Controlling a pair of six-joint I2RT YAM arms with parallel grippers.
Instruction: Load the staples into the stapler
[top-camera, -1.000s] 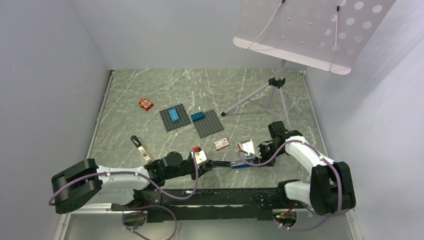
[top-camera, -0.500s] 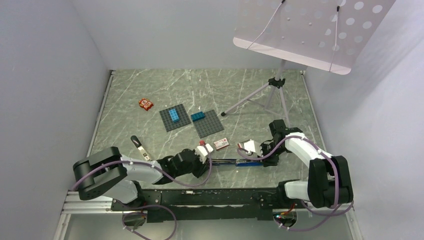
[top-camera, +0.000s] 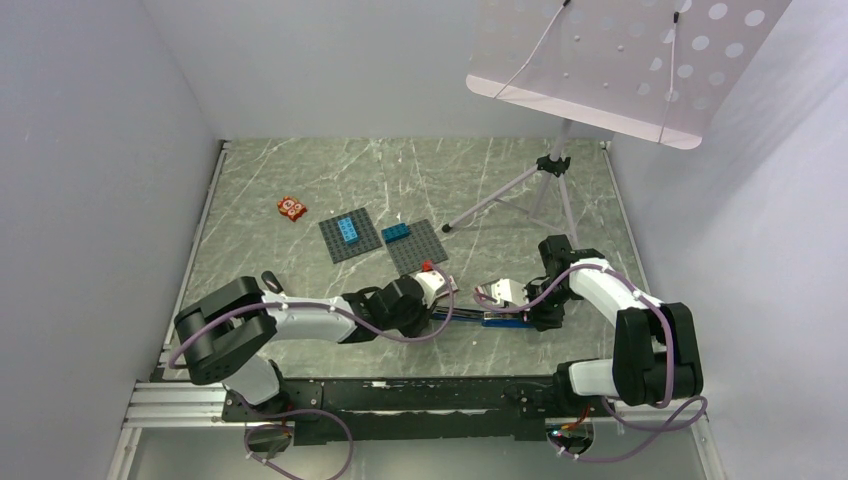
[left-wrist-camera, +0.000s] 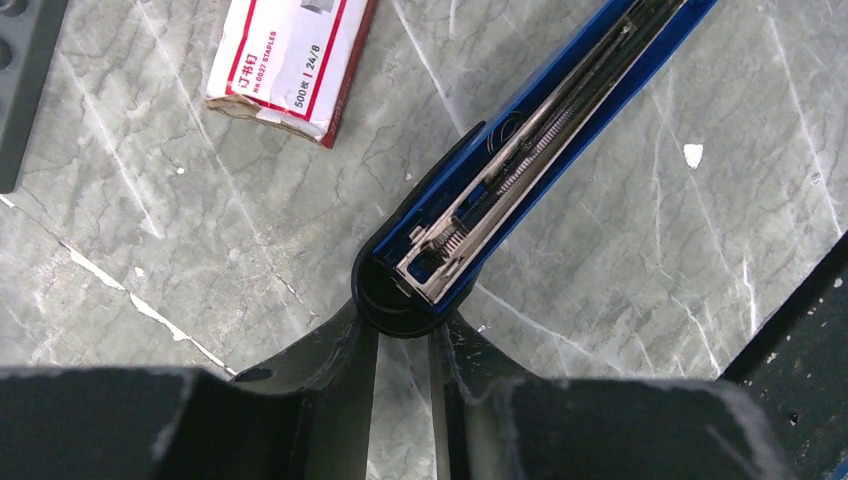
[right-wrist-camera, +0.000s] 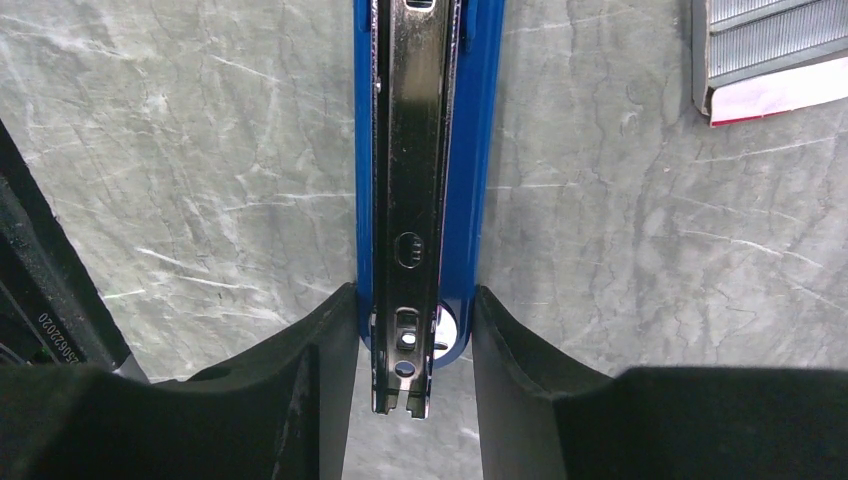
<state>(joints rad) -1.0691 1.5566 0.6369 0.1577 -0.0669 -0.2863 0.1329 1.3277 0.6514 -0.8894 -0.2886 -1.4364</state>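
Behind the stapler (left-wrist-camera: 560, 130) you have the staple box (left-wrist-camera: 290, 45) at its left end, the staple tray (right-wrist-camera: 770, 45) rightward.

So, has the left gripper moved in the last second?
Yes. The left gripper has swung right and away from the bases, toward the grey baseplate, still at the stapler end.

The stapler (left-wrist-camera: 560, 125) lies flat and swung open. It has a long blue body with a bright metal channel and spring facing up, and a rounded black nose end. The staples box (left-wrist-camera: 285, 55) is small, flat and white with red print, and it lies near the stapler's nose end without touching it. The grey ribbed staple tray (right-wrist-camera: 765, 35) has a red end and lies beside the stapler's other end, apart from it.
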